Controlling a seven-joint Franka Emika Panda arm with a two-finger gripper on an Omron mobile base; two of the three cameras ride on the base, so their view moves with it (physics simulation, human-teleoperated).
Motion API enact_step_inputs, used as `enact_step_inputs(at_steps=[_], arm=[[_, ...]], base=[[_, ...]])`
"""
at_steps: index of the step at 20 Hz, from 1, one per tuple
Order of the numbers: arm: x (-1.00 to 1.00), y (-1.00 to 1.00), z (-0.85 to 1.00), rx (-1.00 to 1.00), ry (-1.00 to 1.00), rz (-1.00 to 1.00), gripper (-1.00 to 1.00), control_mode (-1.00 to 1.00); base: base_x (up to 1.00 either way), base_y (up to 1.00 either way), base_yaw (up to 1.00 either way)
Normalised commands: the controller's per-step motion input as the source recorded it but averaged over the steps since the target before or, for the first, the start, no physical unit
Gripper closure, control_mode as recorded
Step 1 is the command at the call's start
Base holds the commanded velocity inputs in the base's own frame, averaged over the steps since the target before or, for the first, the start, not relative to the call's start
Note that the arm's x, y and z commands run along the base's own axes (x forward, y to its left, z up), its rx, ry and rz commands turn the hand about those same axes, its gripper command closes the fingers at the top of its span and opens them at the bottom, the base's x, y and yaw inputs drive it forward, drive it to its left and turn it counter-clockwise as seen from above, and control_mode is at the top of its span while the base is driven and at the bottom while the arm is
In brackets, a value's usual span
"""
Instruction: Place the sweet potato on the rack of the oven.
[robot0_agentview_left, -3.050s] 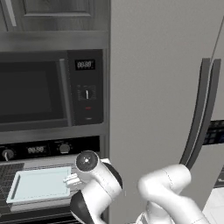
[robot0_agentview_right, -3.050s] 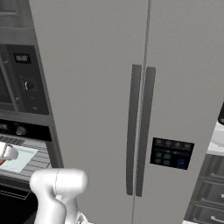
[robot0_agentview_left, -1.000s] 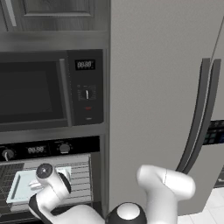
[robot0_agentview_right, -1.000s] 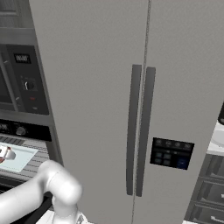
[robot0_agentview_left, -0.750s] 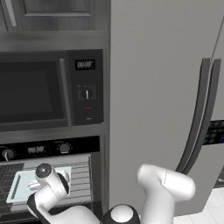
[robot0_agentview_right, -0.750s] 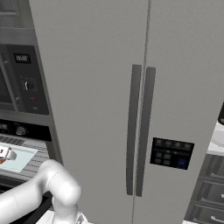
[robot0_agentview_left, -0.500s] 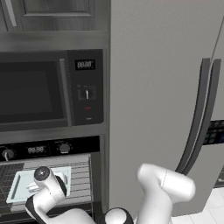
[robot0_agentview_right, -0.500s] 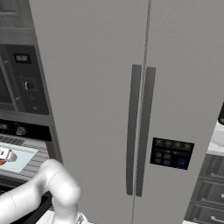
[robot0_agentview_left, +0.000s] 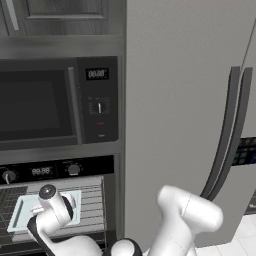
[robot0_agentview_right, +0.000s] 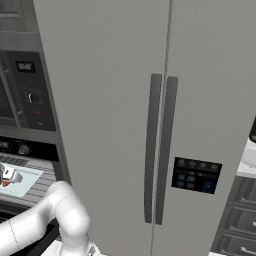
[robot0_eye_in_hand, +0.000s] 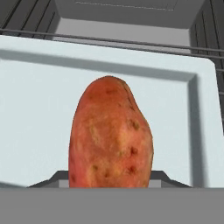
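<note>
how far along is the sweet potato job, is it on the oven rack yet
Done: the oven is open and the arm reaches over its rack, where a pale tray sits. In hand: the sweet potato fills the hand view above that tray; the gripper's grip can't be seen. Left: set it down, release, withdraw.

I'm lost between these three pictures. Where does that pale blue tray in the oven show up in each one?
Left base view: the pale blue tray lies lower left on the rack, partly behind the arm.
Right base view: it sits at the far left edge, below the oven's knob.
Hand view: it spreads behind the sweet potato, its raised rim at right.
Shared landmark: the rack's grey wires.
</note>
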Motion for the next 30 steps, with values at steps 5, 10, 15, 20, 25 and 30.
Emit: enact_step_inputs(at_steps=[5,10,15,20,25,30], arm=[[0.05,0.03,-0.26,0.00,-0.01,0.00,1.00,-1.00],[0.08,0.02,-0.17,0.00,0.00,0.00,-1.00,-1.00],[0.00,0.04,0.00,0.00,0.00,0.00,-1.00,-1.00],[0.00,0.02,0.02,0.00,-0.01,-0.02,-1.00,-1.00],[-0.51,0.00,0.26,0.00,-0.05,-0.02,-1.00,-1.00],[-0.64,0.00,0.49,0.00,-0.13,0.00,-1.00,-1.00]], base=[[0.00,0.00,0.00],[0.00,0.00,0.00],[0.00,0.00,0.00],[0.00,0.00,0.00],[0.00,0.00,0.00],[0.00,0.00,0.00]])
